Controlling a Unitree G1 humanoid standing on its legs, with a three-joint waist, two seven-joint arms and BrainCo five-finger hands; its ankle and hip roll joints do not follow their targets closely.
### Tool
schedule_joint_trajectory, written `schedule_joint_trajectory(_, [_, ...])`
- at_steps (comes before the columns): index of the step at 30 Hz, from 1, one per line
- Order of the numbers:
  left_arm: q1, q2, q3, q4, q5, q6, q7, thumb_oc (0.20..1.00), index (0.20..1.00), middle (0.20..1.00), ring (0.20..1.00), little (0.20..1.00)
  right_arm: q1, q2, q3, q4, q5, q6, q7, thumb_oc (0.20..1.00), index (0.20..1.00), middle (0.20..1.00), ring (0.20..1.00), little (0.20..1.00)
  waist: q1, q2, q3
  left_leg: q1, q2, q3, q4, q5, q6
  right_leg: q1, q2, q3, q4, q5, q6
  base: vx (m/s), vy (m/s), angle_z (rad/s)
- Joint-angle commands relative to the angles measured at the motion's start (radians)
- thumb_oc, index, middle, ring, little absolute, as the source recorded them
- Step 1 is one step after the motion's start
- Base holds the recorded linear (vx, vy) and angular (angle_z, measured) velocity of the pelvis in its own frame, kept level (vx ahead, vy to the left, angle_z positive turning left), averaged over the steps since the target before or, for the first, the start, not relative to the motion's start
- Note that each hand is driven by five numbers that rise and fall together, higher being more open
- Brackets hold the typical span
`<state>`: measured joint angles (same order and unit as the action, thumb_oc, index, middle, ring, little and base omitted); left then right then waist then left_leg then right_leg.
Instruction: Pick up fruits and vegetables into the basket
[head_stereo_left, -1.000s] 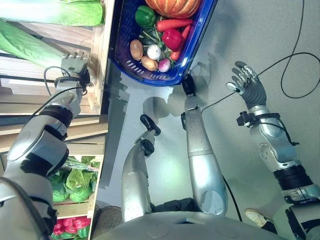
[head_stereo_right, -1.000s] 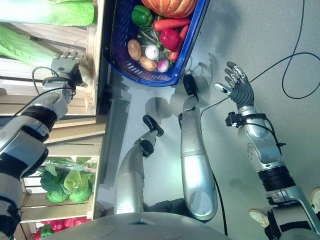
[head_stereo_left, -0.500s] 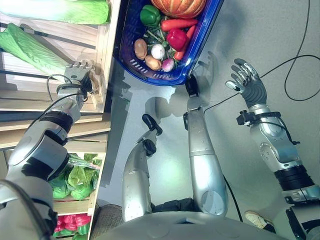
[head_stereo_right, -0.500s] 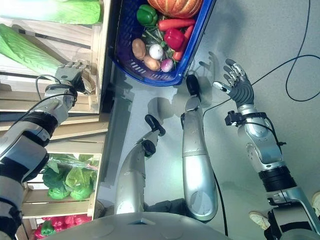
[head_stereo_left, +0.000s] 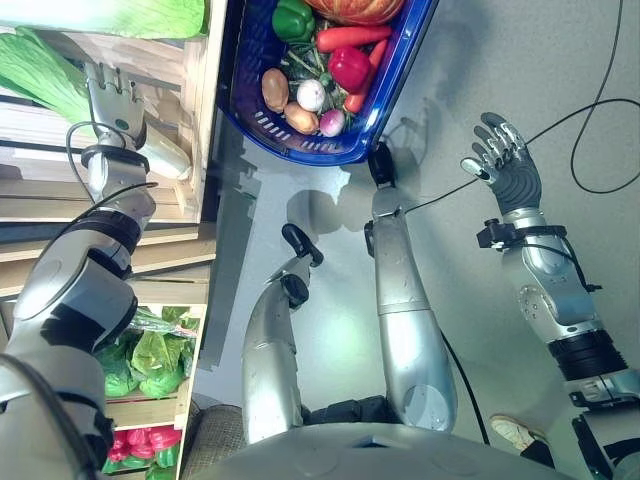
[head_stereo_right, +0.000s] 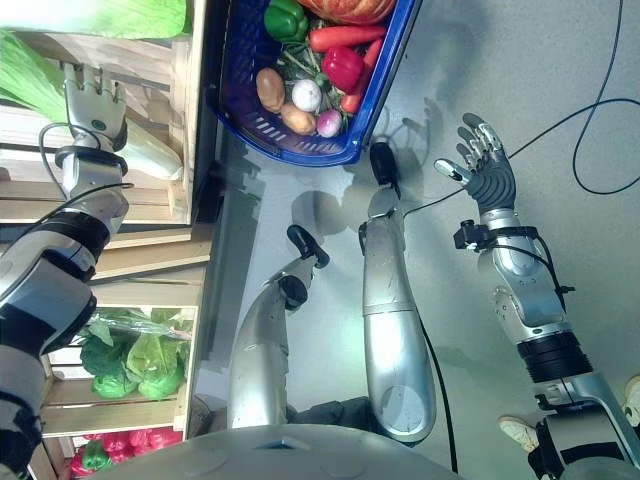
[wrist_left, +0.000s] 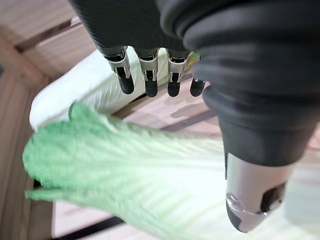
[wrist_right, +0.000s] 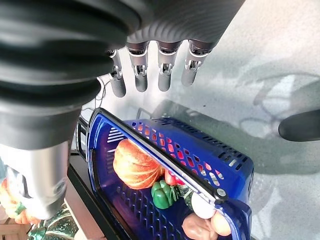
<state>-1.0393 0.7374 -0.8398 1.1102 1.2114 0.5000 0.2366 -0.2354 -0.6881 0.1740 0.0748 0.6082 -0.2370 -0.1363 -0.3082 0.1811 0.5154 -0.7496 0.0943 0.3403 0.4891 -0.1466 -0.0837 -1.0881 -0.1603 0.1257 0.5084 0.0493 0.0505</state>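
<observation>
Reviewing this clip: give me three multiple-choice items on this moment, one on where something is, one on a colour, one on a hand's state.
1. Where is the left hand?
A. inside the blue basket
B. in the wooden crate, over the long pale-green cabbage
C. on the floor

2. What colour is the bell pepper next to the orange pumpkin?
A. green
B. yellow
C. purple

3. How is the right hand?
A. shut on a carrot
B. shut, holding nothing
C. open, over the bare floor

Key: 1 B, its fingers hang above the cabbage in the wooden crate. 2 A, the green pepper lies in the blue basket. 3 C, its fingers are spread and hold nothing.
</observation>
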Motion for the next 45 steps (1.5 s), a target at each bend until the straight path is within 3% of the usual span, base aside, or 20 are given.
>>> schedule_joint_trajectory(1, [0.020,0.134,0.014,-0.009,0.076,0.056,-0.089,1.000,1.000,1.000,1.000,1.000,0.027,0.013,0.013,-0.056,0.016,-0.054,-0.007,1.000,1.000,1.000,1.000,1.000,-0.034,-0.034,0.005,-0.142,0.020,-0.014,0.128,-0.018,0.005,0.001,-0.030,-0.002,-0.005,-0.059,0.079,0.01,0.022,-0.06])
schedule_joint_trajectory(7, [0.054,0.145,0.022,-0.043,0.078,0.024,-0.124,1.000,1.000,1.000,1.000,1.000,0.046,0.019,-0.014,-0.081,0.009,-0.044,-0.013,1.000,1.000,1.000,1.000,1.000,-0.032,-0.025,0.005,-0.149,0.022,-0.007,0.141,-0.027,0.009,-0.007,-0.039,0.008,-0.012,-0.049,0.087,0.01,0.023,-0.03])
schedule_joint_trajectory(16, [0.150,0.173,0.045,-0.068,0.023,-0.042,-0.098,1.000,1.000,1.000,1.000,1.000,0.070,0.012,-0.054,-0.110,0.024,-0.034,-0.032,1.000,1.000,1.000,1.000,1.000,-0.021,-0.007,0.005,-0.166,0.020,-0.005,0.161,-0.041,0.014,-0.023,-0.057,0.018,-0.025,-0.033,0.093,0.01,0.017,-0.02])
schedule_joint_trajectory(20, [0.203,0.163,0.046,-0.096,-0.091,-0.072,-0.108,1.000,1.000,1.000,1.000,1.000,0.088,0.011,-0.067,-0.121,0.028,-0.027,-0.042,1.000,1.000,1.000,1.000,1.000,-0.018,0.000,0.005,-0.173,0.016,-0.005,0.172,-0.051,0.018,-0.029,-0.061,0.028,-0.025,-0.029,0.096,0.02,0.026,-0.01])
schedule_joint_trajectory(26, [0.242,0.147,0.059,-0.132,-0.061,-0.017,-0.123,1.000,1.000,1.000,1.000,1.000,0.091,0.017,-0.071,-0.134,0.021,-0.023,-0.055,1.000,1.000,1.000,1.000,1.000,-0.010,0.000,0.005,-0.183,0.014,-0.007,0.174,-0.052,0.022,-0.034,-0.063,0.033,-0.033,-0.022,0.098,0.00,0.000,0.00])
schedule_joint_trajectory(36, [0.216,0.172,0.093,-0.133,0.043,0.144,-0.079,1.000,1.000,1.000,1.000,1.000,0.085,0.013,-0.070,-0.156,0.007,-0.030,-0.075,1.000,1.000,1.000,1.000,1.000,-0.007,-0.001,0.005,-0.205,0.016,-0.006,0.192,-0.058,0.024,-0.057,-0.070,0.037,-0.021,-0.014,0.096,0.00,0.022,0.01])
schedule_joint_trajectory(43, [0.163,0.194,0.092,-0.088,0.084,0.200,-0.131,1.000,1.000,1.000,1.000,1.000,0.086,0.004,-0.067,-0.149,0.002,-0.057,-0.071,1.000,1.000,1.000,1.000,1.000,-0.020,-0.004,0.005,-0.225,0.023,-0.001,0.223,-0.073,0.026,-0.082,-0.070,0.049,-0.001,-0.012,0.091,0.00,0.045,0.01])
schedule_joint_trajectory(44, [0.151,0.198,0.085,-0.071,0.071,0.199,-0.135,0.570,0.570,0.570,0.570,0.570,0.085,0.001,-0.065,-0.142,0.005,-0.063,-0.067,1.000,1.000,1.000,1.000,1.000,-0.023,-0.006,0.005,-0.227,0.025,0.000,0.228,-0.075,0.026,-0.085,-0.069,0.051,0.003,-0.012,0.090,0.00,0.000,0.00])
schedule_joint_trajectory(45, [0.143,0.197,0.081,-0.058,0.054,0.203,-0.129,0.200,0.200,0.200,0.200,0.200,0.083,0.001,-0.062,-0.135,0.007,-0.071,-0.065,1.000,1.000,1.000,1.000,1.000,-0.026,-0.008,0.005,-0.230,0.027,0.000,0.235,-0.077,0.026,-0.088,-0.068,0.053,0.008,-0.013,0.089,0.00,0.034,-0.04])
